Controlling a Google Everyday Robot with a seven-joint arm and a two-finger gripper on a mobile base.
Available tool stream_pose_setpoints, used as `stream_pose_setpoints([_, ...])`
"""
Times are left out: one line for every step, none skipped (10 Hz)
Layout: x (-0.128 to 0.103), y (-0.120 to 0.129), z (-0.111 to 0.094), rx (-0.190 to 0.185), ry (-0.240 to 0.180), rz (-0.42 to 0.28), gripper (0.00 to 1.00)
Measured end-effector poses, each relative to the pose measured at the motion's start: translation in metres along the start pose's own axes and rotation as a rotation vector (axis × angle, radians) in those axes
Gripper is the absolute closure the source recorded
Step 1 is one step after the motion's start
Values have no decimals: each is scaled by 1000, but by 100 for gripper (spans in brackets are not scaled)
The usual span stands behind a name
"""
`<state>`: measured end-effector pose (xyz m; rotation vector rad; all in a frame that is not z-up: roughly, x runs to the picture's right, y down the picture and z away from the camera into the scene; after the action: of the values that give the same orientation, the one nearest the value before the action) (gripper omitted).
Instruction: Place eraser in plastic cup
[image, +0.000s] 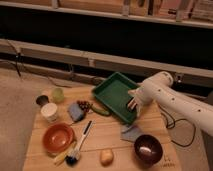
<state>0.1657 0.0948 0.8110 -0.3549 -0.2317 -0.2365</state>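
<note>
— What is sitting at the left of the desk (107, 134)?
— Three cups are standing close together at the middle left: a dark cup (42, 100), a pale green cup (58, 94) just beside it, and a white cup (49, 111) below them. An orange bowl (58, 137) is sitting at the lower left, with a brush (82, 140) lying just to its right.
— And toward the centre?
— A bluish block (76, 112) and some grapes (84, 105) are lying near each other. A yellowish round thing (106, 156) is sitting at the bottom centre, and a green tray (114, 92) is occupying the upper centre.
— Where is the eraser?
— The eraser (133, 101) is standing right of centre, in the tray near its right rim, well apart from the cups. The gripper (132, 106) is pointing down there, its fingers standing fairly wide and not holding the eraser.
— Anything further right?
— A grey-blue cloth (131, 132) is lying on the desk below the gripper, and a dark bowl (148, 148) is sitting at the lower right. The white arm (170, 97) is extending in from the right edge.
</note>
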Motion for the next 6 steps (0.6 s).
stream_pose_setpoints([-4,0,-1,2,5,-15,26])
stream_pose_setpoints([-14,-5,-2,3,5,-44,26])
stream_pose_setpoints([-28,-12,-1,5,2,-76,22])
stream_pose_setpoints([-42,-17,2,6,0,-103,12])
stream_pose_setpoints([-50,-18,3,8,0,-103,4])
stream_pose_setpoints([-54,-19,4,10,2,-111,0])
